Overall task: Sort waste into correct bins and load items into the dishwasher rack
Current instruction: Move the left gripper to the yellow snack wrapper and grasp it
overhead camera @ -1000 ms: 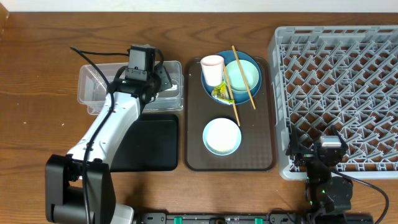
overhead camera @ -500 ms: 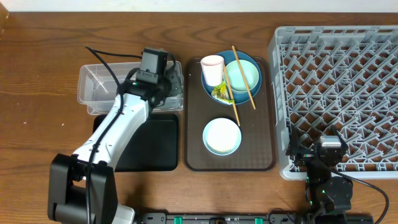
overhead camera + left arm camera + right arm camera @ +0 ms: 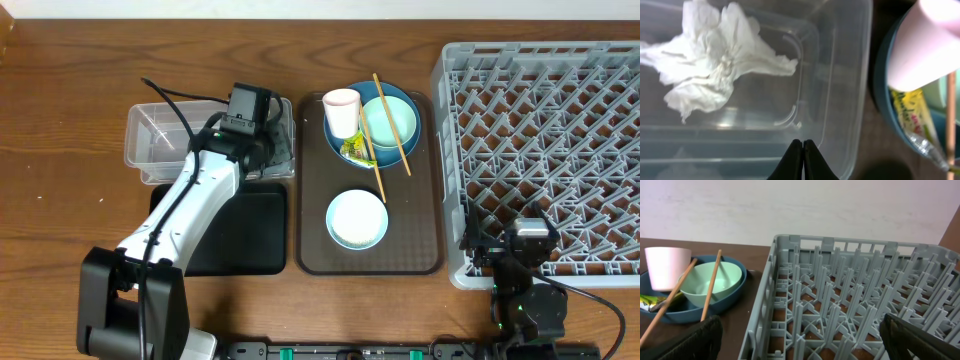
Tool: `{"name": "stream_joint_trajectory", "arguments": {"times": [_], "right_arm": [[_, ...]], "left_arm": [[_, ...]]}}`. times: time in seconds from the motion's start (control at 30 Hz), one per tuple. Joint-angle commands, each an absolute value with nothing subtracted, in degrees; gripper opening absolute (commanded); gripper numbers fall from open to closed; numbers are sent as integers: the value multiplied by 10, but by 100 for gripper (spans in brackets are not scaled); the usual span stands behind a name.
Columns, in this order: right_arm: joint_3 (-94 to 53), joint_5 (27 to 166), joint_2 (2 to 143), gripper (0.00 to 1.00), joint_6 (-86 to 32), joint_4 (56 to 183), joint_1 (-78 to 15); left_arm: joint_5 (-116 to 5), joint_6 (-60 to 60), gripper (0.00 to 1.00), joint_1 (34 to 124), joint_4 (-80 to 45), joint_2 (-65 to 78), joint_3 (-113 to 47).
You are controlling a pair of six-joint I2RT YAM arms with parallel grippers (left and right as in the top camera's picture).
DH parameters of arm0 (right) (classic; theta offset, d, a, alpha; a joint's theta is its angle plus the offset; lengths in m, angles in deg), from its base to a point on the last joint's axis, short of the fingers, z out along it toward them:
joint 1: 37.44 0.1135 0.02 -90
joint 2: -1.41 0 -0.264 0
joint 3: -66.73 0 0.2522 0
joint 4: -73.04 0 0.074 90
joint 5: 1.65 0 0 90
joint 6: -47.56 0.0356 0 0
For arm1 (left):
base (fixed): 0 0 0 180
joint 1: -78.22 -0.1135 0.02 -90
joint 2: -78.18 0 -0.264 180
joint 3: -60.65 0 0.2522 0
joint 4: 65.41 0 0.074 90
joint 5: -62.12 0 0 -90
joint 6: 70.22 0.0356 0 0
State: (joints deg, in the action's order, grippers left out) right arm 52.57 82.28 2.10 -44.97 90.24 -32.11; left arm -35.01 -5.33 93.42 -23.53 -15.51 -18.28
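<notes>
My left gripper [image 3: 803,145] is shut and empty over the right end of the clear tub [image 3: 150,140]. The crumpled white tissue [image 3: 720,55] lies inside the tub. The dark blue bowl [image 3: 333,143] on the brown tray holds the pink cup [image 3: 341,110], the mint green bowl [image 3: 390,122], two chopsticks [image 3: 392,125] and the green-yellow wrapper [image 3: 353,150]. The light blue bowl [image 3: 357,218] sits nearer on that tray. The black tray [image 3: 240,230] lies in front of the tub. My right gripper [image 3: 800,340] is open over the front left corner of the grey rack [image 3: 550,140].
The brown serving tray [image 3: 312,250] lies between the bins and the rack. The left arm [image 3: 190,200] stretches across the black tray and the tub. Bare wooden table [image 3: 60,200] lies to the left.
My left gripper has moved right along the tub to its end beside the brown tray. The right arm has not moved.
</notes>
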Motion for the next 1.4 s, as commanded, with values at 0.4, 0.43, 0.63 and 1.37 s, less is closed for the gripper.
{"name": "stream_joint_trajectory", "arguments": {"times": [0.4,0.43,0.63,1.37], "right_arm": [[527,817,19,99,-442,904,-325],[527,817,19,99,-442,904,-325],[527,817,19,99,-442,904,-325],[527,817,19,99,-442,904,-325]], "left_arm": [[-348,-1,6,933,-189,-161,-210],[-348,-1,6,933,-189,-161,-213],[-350,-1,6,933,-189,-161,-229],[-514,-80,68,1037,-217,-139,-284]]}}
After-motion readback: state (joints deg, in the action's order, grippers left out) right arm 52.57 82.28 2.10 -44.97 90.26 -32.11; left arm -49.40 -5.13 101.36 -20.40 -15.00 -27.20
